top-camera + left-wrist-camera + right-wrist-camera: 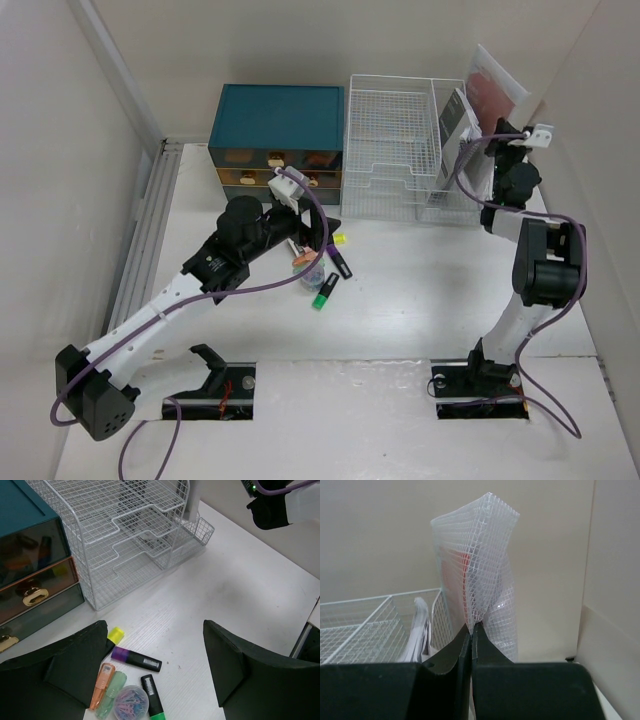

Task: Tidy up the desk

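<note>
Right wrist view: a mesh pouch (485,555) is pinched at its near side edge by the right end effector (471,627) and held upright in the right end of the wire rack (370,615). The left end effector (155,650) is held spread above markers (136,659), apparently clear of them, on the white surface (240,590) spread beneath both arms.

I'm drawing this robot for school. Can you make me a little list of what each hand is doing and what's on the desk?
Left gripper: open, over the desk
Right gripper: shut on mesh pouch
Loose on desk: purple marker, green marker, yellow highlighter, tub of paper clips
At the back: teal drawer box, wire rack
</note>
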Action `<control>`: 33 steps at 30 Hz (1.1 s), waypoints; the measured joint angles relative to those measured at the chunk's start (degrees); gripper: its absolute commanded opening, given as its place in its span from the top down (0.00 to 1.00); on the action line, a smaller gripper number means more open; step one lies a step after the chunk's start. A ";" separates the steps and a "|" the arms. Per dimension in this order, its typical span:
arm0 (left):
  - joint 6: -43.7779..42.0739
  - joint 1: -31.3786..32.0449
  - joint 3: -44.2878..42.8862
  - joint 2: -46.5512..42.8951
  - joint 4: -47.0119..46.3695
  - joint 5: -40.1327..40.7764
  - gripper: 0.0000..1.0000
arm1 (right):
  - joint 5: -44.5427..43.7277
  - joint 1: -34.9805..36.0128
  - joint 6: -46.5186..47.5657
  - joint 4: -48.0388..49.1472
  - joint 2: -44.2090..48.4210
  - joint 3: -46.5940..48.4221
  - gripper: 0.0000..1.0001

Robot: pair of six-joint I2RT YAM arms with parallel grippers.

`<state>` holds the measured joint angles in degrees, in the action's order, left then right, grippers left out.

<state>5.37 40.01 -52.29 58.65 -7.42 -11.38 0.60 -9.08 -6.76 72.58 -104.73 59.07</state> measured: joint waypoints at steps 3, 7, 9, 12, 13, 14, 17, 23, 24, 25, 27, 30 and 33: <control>-0.02 0.00 0.00 0.02 0.04 -0.02 0.24 | 0.35 0.00 -0.24 0.09 0.00 -1.73 0.96; -0.02 0.00 0.00 0.02 0.07 -0.13 0.24 | 0.87 0.07 -0.79 1.16 0.00 -4.07 0.72; -0.02 0.00 0.00 0.02 0.07 -0.13 0.24 | 1.09 0.07 -1.18 1.64 0.13 -4.94 0.54; -0.02 0.00 0.00 0.02 0.07 -0.13 0.24 | 1.55 0.07 -1.40 1.46 0.92 -5.97 0.31; -0.02 0.00 0.00 0.02 0.07 -0.09 0.24 | 1.70 0.04 -1.42 1.36 1.53 -6.40 0.19; -0.02 0.00 0.00 0.02 0.07 -0.07 0.24 | 1.79 0.04 -1.79 1.22 2.05 -6.71 0.14; -0.02 0.00 0.00 0.02 0.09 0.02 0.23 | 1.77 0.04 -1.66 0.76 4.74 -8.17 0.09; -0.02 0.00 0.00 -0.04 0.11 0.96 0.22 | 0.85 -0.28 -1.68 -2.38 13.03 -10.97 0.06; 0.00 0.00 0.00 -0.15 0.11 1.18 0.22 | 0.57 -0.48 -1.68 -3.63 14.97 -11.41 0.06; 0.00 0.00 0.00 -0.26 0.11 1.40 0.21 | 0.17 -0.68 -1.70 -4.61 16.87 -11.82 0.06; 0.07 0.00 0.00 -0.70 0.11 2.03 0.20 | -0.68 -1.16 -1.70 -8.46 21.40 -12.41 0.09; 0.61 -0.09 0.11 -1.88 -0.09 3.72 0.17 | -0.94 -1.97 -0.79 -18.64 29.14 -11.67 0.26; 2.19 -0.79 0.76 -3.98 -0.79 5.60 0.12 | 2.62 -2.56 1.84 -29.03 36.37 -9.64 1.00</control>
<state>7.55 39.22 -51.53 54.68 -8.21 -5.78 3.22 -11.64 -4.93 43.55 -68.36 49.43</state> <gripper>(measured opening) 0.854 0.276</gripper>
